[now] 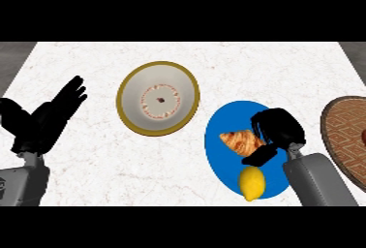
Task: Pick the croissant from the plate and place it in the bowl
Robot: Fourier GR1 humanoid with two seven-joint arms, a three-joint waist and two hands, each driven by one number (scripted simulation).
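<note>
A golden croissant (pixel 239 141) lies on the blue plate (pixel 220 127) right of centre. My right hand (pixel 277 128) sits over the plate's right side, its fingers curled down at the croissant's right end and its thumb (pixel 259 156) reaching under it; the part of the croissant beneath the hand is hidden. The bowl (pixel 158 98), white inside with a gold rim, stands to the upper left of the plate and holds nothing. My left hand (pixel 50 116) rests open at the left edge, fingers up.
A yellow lemon (pixel 251 183) lies at the blue plate's lower edge, just below my right thumb. A brown patterned plate (pixel 346 138) is cut off at the right edge. The white marble counter (pixel 93 160) spreads between the hands.
</note>
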